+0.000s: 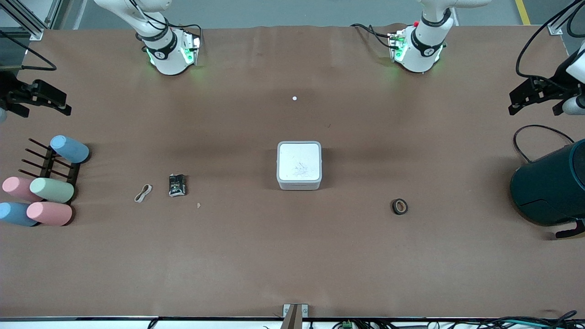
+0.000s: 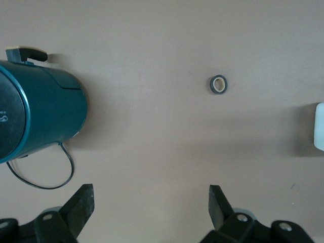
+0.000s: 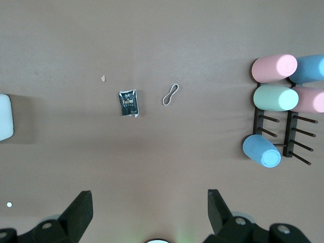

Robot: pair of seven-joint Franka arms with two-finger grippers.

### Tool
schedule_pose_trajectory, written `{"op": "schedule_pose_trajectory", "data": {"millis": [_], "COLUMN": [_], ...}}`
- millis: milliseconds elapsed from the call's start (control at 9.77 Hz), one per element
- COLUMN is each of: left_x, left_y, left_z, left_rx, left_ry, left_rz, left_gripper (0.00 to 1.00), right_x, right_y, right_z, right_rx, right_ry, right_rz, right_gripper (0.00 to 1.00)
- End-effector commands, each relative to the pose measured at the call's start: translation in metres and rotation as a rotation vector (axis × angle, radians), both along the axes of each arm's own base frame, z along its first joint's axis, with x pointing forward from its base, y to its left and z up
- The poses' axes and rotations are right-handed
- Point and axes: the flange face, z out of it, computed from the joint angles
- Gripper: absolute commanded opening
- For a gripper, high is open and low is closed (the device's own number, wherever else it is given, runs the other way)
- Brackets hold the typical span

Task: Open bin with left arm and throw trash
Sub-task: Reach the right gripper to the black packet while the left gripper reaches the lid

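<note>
Mid-table closed bin [image 1: 299, 165], left tool [image 2: 150, 208] and right tool [image 3: 150, 208] wide apart, empty

bin [image 2: 319, 126] cut off, teal container [image 1: 550, 185] cropped

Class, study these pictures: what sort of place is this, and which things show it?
Probably a robotics lab workbench: two white jointed robot arms bolted to a brown paper-covered table, with staged props such as a small white square lidded bin and a rack of pastel cups.
</note>
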Motion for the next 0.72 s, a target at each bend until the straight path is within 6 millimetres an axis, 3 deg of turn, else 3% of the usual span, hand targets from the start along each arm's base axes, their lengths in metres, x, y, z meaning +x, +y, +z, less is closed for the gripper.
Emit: {"op": "schedule_pose_trajectory", "data": {"millis": [0,102,205,307,409,512,614], "left_x": [0.010,0.010,0.006,0.000,-0.001,0.016,0.026], "left_y": [-0.015,-0.032,-0.081,-0.122,-0.162,-0.200,-0.253], "left_z": [0.006,0.001,-0.008,-0.021,-0.037,-0.078,-0.116], "left_rx": [0.007,0.007,0.010,-0.010,-0.092,-0.139,-0.173], "left_ry": [0.015,0.026,0.044,0.082,0.122,0.151,0.131], "left_rz": [-0.001,-0.036,-0.119,-0.200,-0.232,-0.245,-0.313], "left_gripper": [1.00,1.00,1.00,0.87,0.25,0.11,0.00], "right_x": [-0.003,-0.003,-0.002,-0.001,-0.001,-0.002,-0.001], "right_y": [0.000,0.000,0.000,0.002,0.007,0.031,0.049], "right_z": [0.002,0.002,0.000,-0.008,-0.022,-0.042,-0.061], "right_rx": [-0.011,-0.011,-0.011,-0.009,0.002,0.004,0.003], "right_ry": [0.000,0.000,0.004,0.023,0.053,0.087,0.095], "right_rz": [-0.014,-0.014,-0.015,-0.012,-0.005,0.038,0.069], "right_gripper": [1.00,1.00,1.00,1.00,1.00,1.00,1.00]}}
